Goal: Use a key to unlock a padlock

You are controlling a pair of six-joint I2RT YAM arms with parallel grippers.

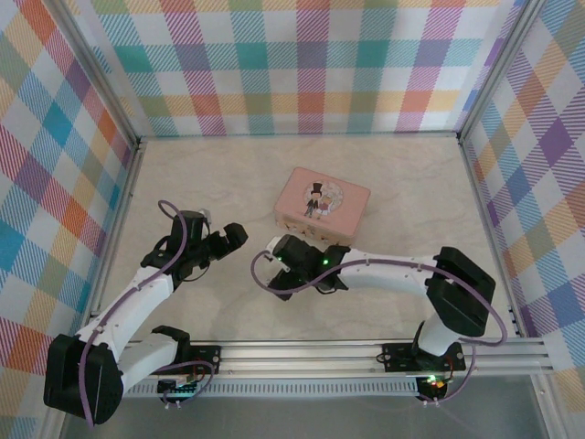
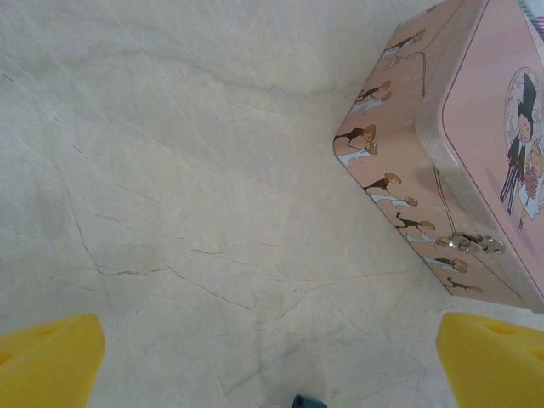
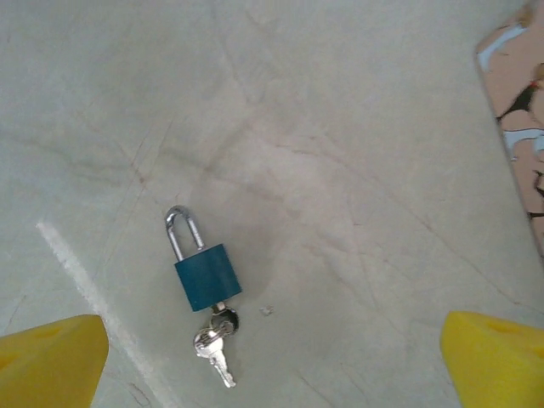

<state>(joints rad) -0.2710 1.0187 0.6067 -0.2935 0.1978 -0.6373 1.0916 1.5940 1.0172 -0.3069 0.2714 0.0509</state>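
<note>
The padlock (image 3: 206, 276) lies flat on the table (image 3: 357, 170) under the right wrist camera, with its blue body towards the camera and its silvery shackle pointing away and a little left. The key (image 3: 214, 342) sits at the body's bottom end and touches it. Whether the key is pushed into the keyhole is too small to tell, and a small ring seems to hang there with it.

Nothing grips either of them. The right gripper (image 3: 272, 370) hangs above with its jaws spread wide and its yellow fingers (image 3: 51, 361) at the two lower corners of the view — the lock lies on the table between them, touched by neither.

The pink tin (image 1: 322, 203) stands just beyond this spot, near the middle of the table, and one edge of it shows at the right of the right wrist view.

The left gripper (image 2: 272, 365) is beside the right one, above bare table near the tin's corner — its jaws are spread wide too, and they hold nothing.
</note>
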